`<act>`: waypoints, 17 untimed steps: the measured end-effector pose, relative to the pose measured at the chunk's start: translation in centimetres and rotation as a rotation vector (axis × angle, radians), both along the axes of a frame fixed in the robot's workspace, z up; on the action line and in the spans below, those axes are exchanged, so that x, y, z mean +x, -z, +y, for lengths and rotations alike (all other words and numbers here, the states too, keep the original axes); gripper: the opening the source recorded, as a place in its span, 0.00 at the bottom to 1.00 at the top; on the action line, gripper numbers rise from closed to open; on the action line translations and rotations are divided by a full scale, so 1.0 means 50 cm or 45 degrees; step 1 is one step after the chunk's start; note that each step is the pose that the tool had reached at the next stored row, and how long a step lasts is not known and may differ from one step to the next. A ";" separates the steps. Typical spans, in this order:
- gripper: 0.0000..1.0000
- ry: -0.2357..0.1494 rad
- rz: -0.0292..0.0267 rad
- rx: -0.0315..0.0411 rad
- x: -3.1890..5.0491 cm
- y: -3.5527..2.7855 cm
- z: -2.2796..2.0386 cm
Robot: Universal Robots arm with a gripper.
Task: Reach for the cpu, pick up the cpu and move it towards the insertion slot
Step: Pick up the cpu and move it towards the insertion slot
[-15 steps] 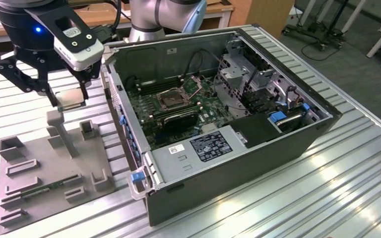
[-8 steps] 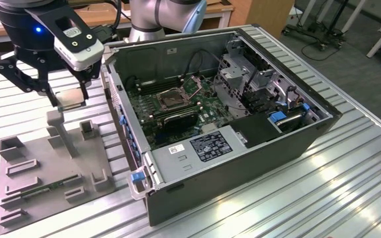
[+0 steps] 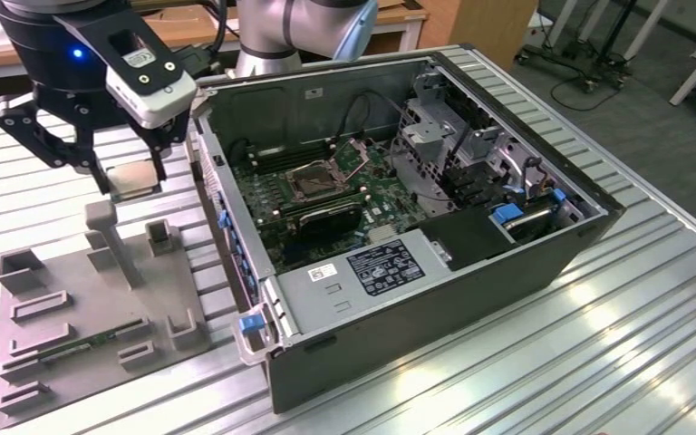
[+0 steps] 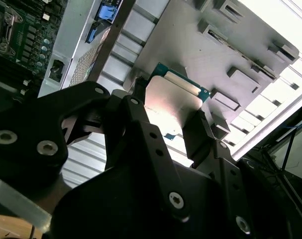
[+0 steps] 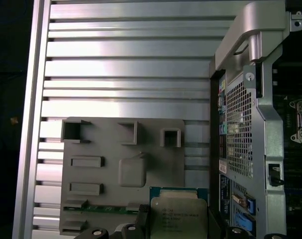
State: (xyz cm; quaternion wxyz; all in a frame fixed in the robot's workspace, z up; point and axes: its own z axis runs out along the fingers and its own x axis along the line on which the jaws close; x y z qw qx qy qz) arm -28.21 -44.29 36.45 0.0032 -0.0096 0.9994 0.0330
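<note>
The cpu [image 3: 134,178], a thin square chip with a pale metal top, hangs in the air with my gripper [image 3: 130,181] shut on it. It is above the grey pedestal [image 3: 101,218] of the fixture plate [image 3: 82,308], on the exterior view's left of the open computer case [image 3: 445,272]. Both wrist views show the cpu [image 4: 173,102] [image 5: 178,216] clamped at two opposite edges by black fingers [image 4: 200,130]. The insertion slot [image 3: 318,181], a square socket with a shiny frame, lies inside the case on the green board, well apart from the chip.
A green memory stick [image 3: 76,344] lies in the fixture plate [image 5: 106,144] among several raised grey blocks. The case wall [image 3: 221,208] with blue clips stands between the gripper and the board. Everything rests on a ribbed aluminium table [image 3: 638,362].
</note>
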 end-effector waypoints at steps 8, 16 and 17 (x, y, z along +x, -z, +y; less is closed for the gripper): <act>0.54 0.000 0.0000 0.0000 0.017 0.000 0.0000; 0.54 0.000 0.0001 -0.0001 0.034 0.000 0.0000; 0.54 0.000 0.0001 -0.0001 0.037 0.000 0.0000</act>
